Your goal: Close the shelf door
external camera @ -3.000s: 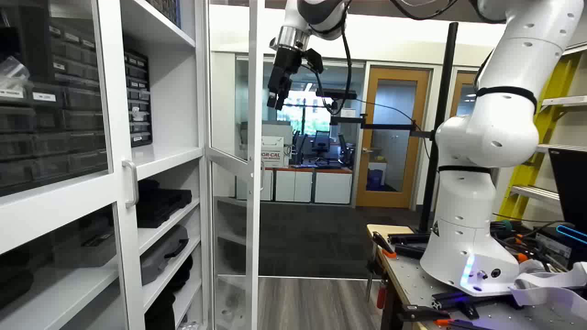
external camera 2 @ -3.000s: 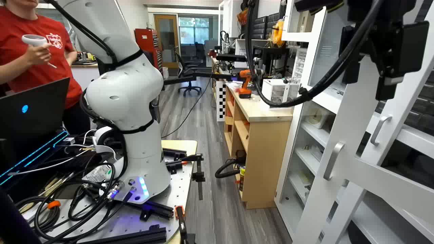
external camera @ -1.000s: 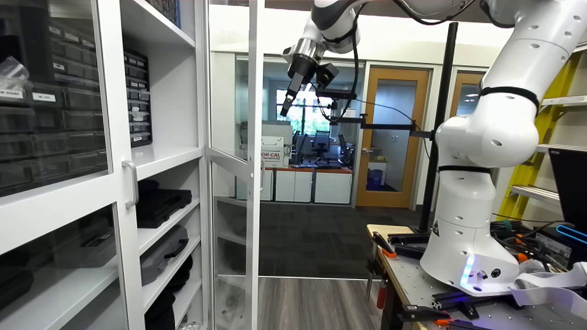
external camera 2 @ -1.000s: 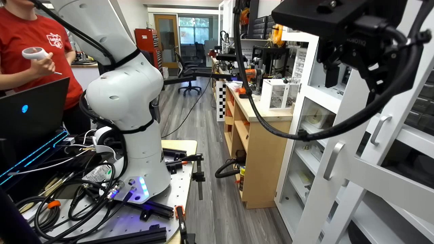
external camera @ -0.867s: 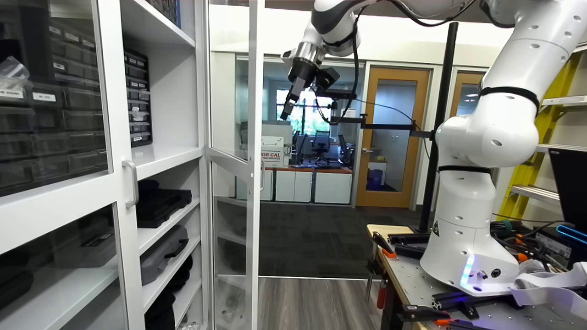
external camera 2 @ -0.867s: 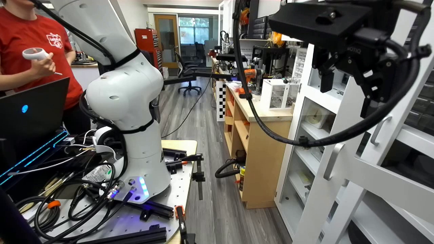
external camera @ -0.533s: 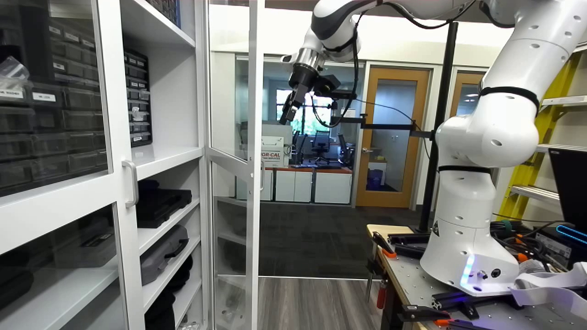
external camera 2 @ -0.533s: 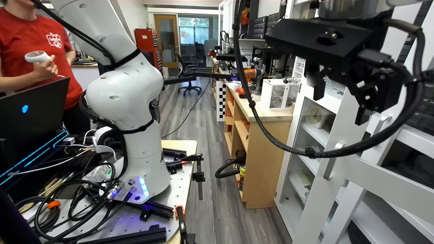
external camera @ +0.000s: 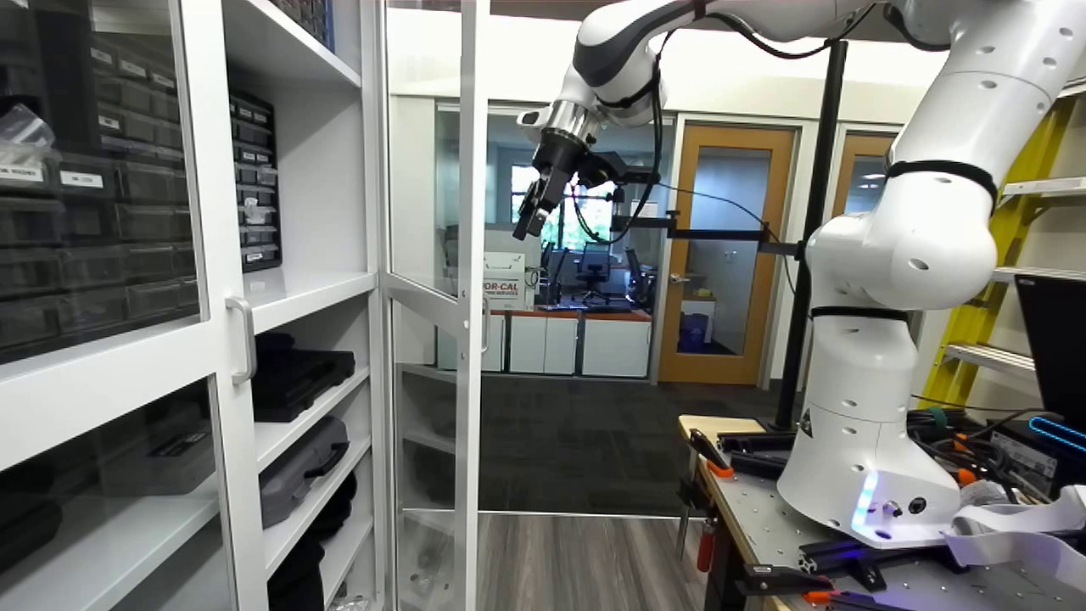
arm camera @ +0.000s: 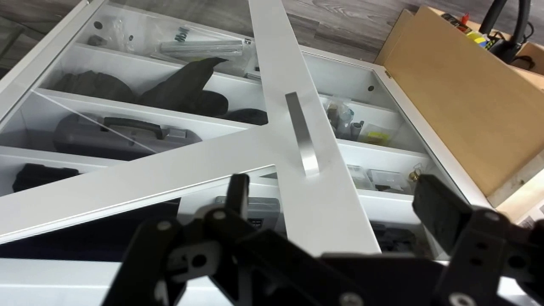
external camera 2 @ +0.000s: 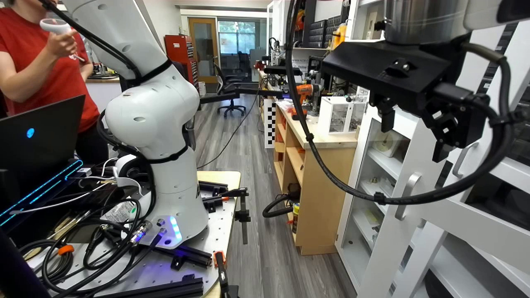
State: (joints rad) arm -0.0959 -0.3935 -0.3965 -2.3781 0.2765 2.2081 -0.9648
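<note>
The shelf door (external camera: 472,356) has a thin white frame and clear pane. It stands open, its free edge swung out from the shelf. It also shows in an exterior view (external camera 2: 476,227) and the wrist view (arm camera: 272,148), with its silver handle (arm camera: 301,131). My gripper (external camera: 528,229) is above the handle's height, tilted downward, beside the door's free edge and apart from it. In an exterior view it is open and empty (external camera 2: 414,138). In the wrist view (arm camera: 333,187) the white upright lies between the spread fingers in the picture. How far away it is cannot be told.
A matching white-framed panel (external camera: 222,255) with a handle covers the near shelf. The shelf holds drawer units and cases (external camera: 301,467). A wooden bench (external camera 2: 327,198) adjoins it. A black pole (external camera: 823,212) with a camera arm stands by my table. A person (external camera 2: 45,62) holds a controller.
My gripper has come down and back from the shelf and has turned, its fingers still open. The shelf door has not moved. The person's controller hand has risen.
</note>
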